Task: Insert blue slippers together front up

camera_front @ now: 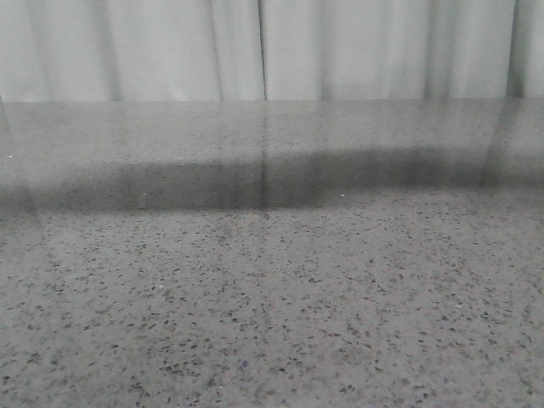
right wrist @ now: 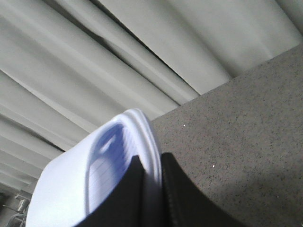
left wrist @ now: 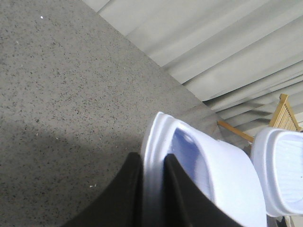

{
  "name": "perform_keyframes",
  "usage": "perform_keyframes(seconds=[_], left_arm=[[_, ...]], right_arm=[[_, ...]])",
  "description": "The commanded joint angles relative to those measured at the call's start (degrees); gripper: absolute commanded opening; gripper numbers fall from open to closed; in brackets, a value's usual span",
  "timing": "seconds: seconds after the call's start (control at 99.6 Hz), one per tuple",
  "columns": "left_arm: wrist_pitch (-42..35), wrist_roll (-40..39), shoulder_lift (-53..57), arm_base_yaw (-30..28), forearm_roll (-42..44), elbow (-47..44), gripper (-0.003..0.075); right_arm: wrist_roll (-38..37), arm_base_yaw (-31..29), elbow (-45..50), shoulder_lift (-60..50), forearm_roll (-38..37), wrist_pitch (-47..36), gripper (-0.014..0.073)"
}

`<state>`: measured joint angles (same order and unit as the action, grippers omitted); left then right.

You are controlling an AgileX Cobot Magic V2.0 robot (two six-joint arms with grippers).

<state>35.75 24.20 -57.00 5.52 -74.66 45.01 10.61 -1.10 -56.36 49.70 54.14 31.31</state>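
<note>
Gripping one slipper each, both your arms are up off the table (camera_front: 272, 323) — front cam shows only bare speckled grey top and the pale curtain (camera_front: 272, 47) behind, no arm or slipper in shot.

L wrist cam: left gripper (left wrist: 152, 189) is clamped on the sole edge of the left-held slipper (left wrist: 222, 179). One black finger (left wrist: 124, 198) sits outside the sole, the other inside the foot opening, w/ the pale rim pinched between. Slipper's open end faces the cam, blue-ish insole visible; it's held tilted, table surface below and behind it. At approx 3 o'clock of that slipper, just beside it, you can see the other slipper (left wrist: 279, 175), ridged face toward the cam. Can't tell if the two touch. A wooden frame (left wrist: 284, 113) shows past them, near the curtain.

R wrist cam: right gripper (right wrist: 151, 194) is clamped the same way on the right-held slipper (right wrist: 80, 184) — sole rim between the two black fingers (right wrist: 182, 198), one inside the opening, one outside. Cam points up-ish: mostly curtain folds, table edge at approx 3 o'clock. Ribbed blue insole visible inside; strap blurred, too close to read detail.
</note>
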Motion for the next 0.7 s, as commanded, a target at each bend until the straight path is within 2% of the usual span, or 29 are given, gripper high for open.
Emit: perform_keyframes(seconds=[0.0, 0.201, 0.532, 0.693], left_arm=[[-0.07, -0.09, 0.94, -0.15, -4.67, 1.67, 0.0017], [0.42, -0.01, 0.94, -0.15, -6.54, 1.67, 0.0017], [2.77, 1.85, 0.94, -0.15, -11.43, 1.67, 0.0017], [3.35, 2.63, 0.94, -0.15, -12.22, 1.67, 0.0017]], right_arm=[[0.51, -0.11, -1.87, -0.86, 2.48, -1.62, -0.0083], [0.51, -0.11, -1.75, -0.86, 2.58, 0.73, -0.0083], [0.51, -0.11, 1.59, -0.76, 4.49, 0.14, -0.0107], [0.51, -0.11, 4.81, -0.76, 8.24, -0.93, -0.0107]])
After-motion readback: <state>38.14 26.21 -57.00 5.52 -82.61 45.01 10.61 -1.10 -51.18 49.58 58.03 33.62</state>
